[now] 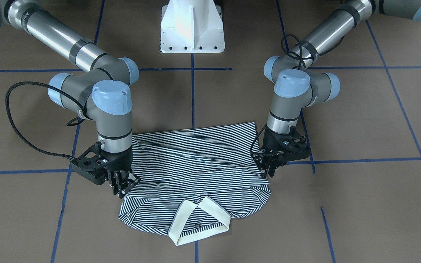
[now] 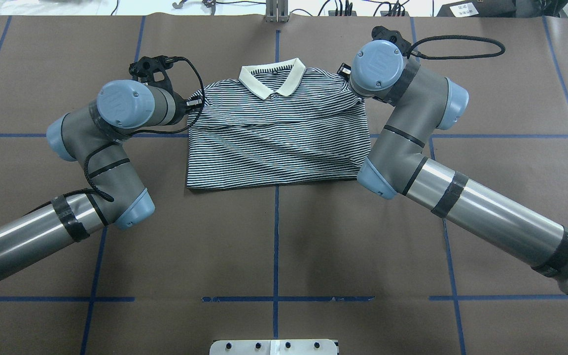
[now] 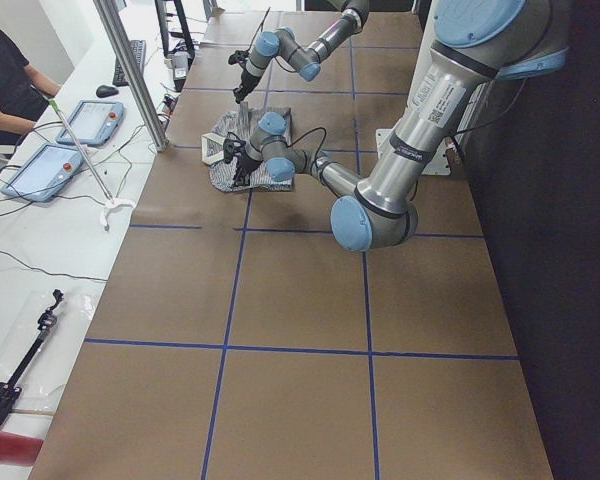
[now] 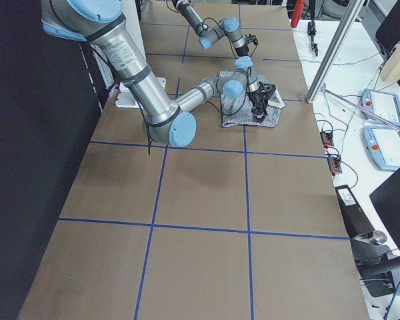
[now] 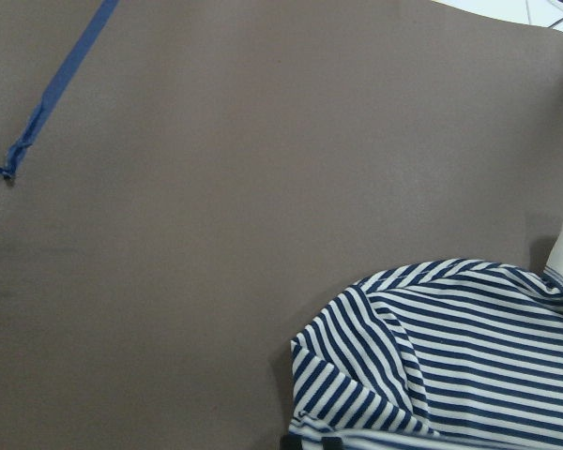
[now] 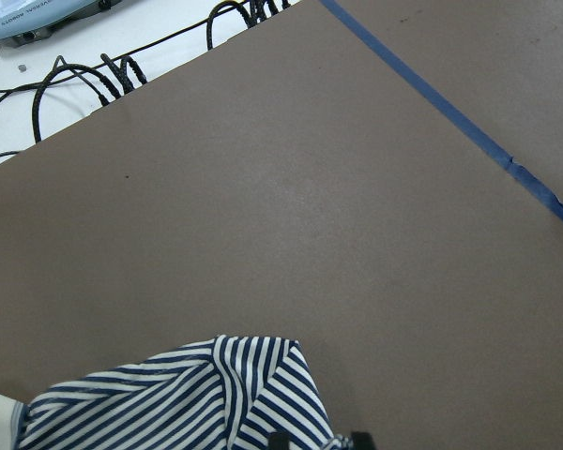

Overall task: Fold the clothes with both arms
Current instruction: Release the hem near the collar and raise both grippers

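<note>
The shirt [image 2: 274, 143] lies flat by the tabletop [image 2: 274, 246] edge far from the robot (collar [image 2: 271, 81] toward that edge), the left pincer [image 1: 269, 168] and right pincer [image 1: 123, 185] each closed on its cloth at one side.

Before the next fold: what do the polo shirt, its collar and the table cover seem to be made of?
Polo shirt: thin soft knit, likely cotton or a blend, matte; it lies in shallow ripples.
Collar: thicker cream knit, seemingly stiffer; it keeps its shape.
Table cover: matte brown sheet, perhaps paper or fabric; no glare, fine grain in the wrist views.
</note>
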Controlling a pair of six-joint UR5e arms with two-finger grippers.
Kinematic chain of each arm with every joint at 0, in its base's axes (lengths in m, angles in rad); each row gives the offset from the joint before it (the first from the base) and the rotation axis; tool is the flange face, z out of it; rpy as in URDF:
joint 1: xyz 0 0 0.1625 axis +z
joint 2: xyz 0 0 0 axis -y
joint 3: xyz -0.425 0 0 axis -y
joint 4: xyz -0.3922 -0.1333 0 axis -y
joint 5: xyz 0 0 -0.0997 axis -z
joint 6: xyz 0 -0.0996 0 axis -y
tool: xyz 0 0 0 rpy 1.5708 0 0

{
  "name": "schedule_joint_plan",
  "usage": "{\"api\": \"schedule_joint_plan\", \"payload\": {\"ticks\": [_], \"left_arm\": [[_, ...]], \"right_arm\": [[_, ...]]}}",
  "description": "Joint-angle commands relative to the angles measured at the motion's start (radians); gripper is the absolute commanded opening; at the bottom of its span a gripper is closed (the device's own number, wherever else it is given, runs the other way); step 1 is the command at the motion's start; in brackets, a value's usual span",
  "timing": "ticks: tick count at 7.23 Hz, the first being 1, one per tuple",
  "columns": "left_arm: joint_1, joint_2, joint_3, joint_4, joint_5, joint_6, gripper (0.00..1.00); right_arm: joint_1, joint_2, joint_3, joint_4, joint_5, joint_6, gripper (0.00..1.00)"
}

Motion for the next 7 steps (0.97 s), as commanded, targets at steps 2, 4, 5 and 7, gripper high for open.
{"api": "schedule_joint_plan", "payload": {"ticks": [2,4,5,7], "left_arm": [[-0.012,0.005,-0.048,-0.015,-0.003,0.002,0.62],[-0.016,0.045,-0.140,-0.017,-0.008,-0.006,0.62],[-0.015,0.060,-0.142,-0.020,-0.006,-0.009,0.62],[-0.013,0.062,-0.152,-0.018,-0.006,-0.014,0.62]], "right_arm": [[0.014,-0.026,0.088,0.040,0.065,-0.005,0.67],[-0.042,-0.235,0.324,0.039,0.101,0.016,0.76],[-0.073,-0.299,0.383,0.041,0.099,0.033,0.77],[-0.140,-0.309,0.396,0.041,0.078,0.152,0.80]]}}
